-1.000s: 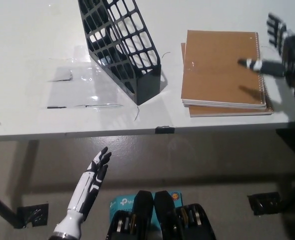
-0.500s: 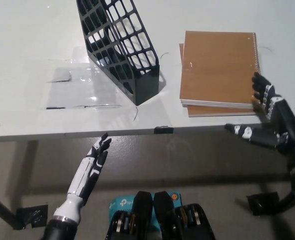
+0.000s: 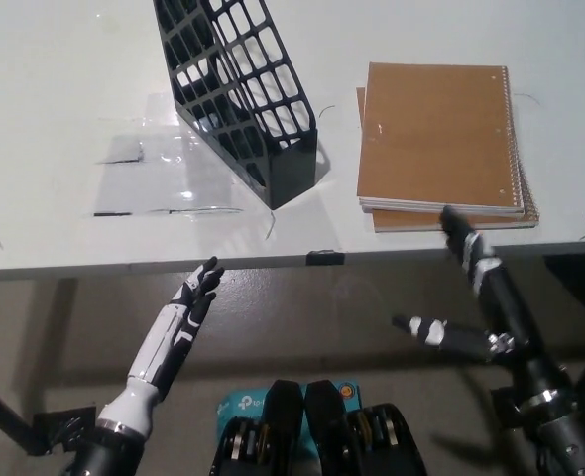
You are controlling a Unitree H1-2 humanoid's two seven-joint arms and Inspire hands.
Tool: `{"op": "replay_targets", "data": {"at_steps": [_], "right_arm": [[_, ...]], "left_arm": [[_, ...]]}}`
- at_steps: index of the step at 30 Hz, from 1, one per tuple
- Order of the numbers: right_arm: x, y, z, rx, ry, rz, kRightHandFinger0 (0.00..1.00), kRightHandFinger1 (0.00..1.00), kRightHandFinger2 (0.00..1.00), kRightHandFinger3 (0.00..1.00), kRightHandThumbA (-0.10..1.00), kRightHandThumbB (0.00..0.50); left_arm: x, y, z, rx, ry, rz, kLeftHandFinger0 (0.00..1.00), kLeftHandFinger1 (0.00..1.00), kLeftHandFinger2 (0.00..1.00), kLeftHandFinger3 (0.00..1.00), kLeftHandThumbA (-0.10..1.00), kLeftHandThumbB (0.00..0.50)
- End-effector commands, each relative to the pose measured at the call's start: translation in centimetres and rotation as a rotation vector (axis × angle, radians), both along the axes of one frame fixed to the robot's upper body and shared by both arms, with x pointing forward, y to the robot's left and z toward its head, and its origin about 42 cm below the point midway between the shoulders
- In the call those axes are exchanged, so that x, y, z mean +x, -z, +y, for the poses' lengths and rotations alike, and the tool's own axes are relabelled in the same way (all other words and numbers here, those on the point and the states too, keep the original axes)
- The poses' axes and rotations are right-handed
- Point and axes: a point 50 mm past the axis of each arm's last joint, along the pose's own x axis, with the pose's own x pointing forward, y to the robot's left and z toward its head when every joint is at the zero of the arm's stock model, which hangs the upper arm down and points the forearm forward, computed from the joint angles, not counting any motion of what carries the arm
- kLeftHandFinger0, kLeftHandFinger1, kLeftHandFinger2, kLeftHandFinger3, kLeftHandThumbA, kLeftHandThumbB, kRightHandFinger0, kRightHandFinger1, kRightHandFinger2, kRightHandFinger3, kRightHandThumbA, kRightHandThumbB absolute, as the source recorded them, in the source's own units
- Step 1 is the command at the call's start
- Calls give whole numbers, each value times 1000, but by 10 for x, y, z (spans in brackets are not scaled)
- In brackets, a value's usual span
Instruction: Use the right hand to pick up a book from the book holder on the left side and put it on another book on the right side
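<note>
Across the upper part of the head view, a smooth white table (image 3: 55, 59) with a straight front edge. Left of centre on it, a flat patch of clear, glossy film (image 3: 159, 178), outlines faint, perhaps tape or a plastic sheet. Beside that, standing upright, a black plastic book holder (image 3: 238, 89) of open grid mesh with a slanted top and solid base, apparently empty, though hard to confirm through the mesh. On the right, a matte brown top book (image 3: 436, 134), rectangular, with a wire spiral down its right edge, lying slightly askew on a second brown book (image 3: 456, 220) that peeks out at the near edge. Below the table edge at lower right, the black right hand (image 3: 476, 312), released, fingers spread, grasping nothing. At lower left, the white left hand (image 3: 178, 327) resting, slim fingers slightly bent and close together, likewise empty.
</note>
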Motion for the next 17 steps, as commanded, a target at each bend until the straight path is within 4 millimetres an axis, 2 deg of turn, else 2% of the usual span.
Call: {"op": "replay_targets", "data": {"at_steps": [1,9,11,17], "right_arm": [[2,15,-2,-121,-57,-24,1000,1000,1000,1000,1000,236],[-1,29,-4,-163,-70,6,1000,1000,1000,1000,1000,223],[-4,32,-3,-161,-73,17,1000,1000,1000,1000,988,231],[-11,38,-4,-174,-77,39,1000,1000,1000,1000,977,227]], "left_arm": [[-2,-6,1,-9,38,-6,1000,1000,1000,1000,1000,198],[-8,-1,3,-3,34,8,1000,1000,1000,1000,1000,195],[-10,0,4,2,34,19,1000,1000,1000,1000,1000,215],[-13,4,3,-2,50,34,1000,1000,1000,1000,1000,213]]}}
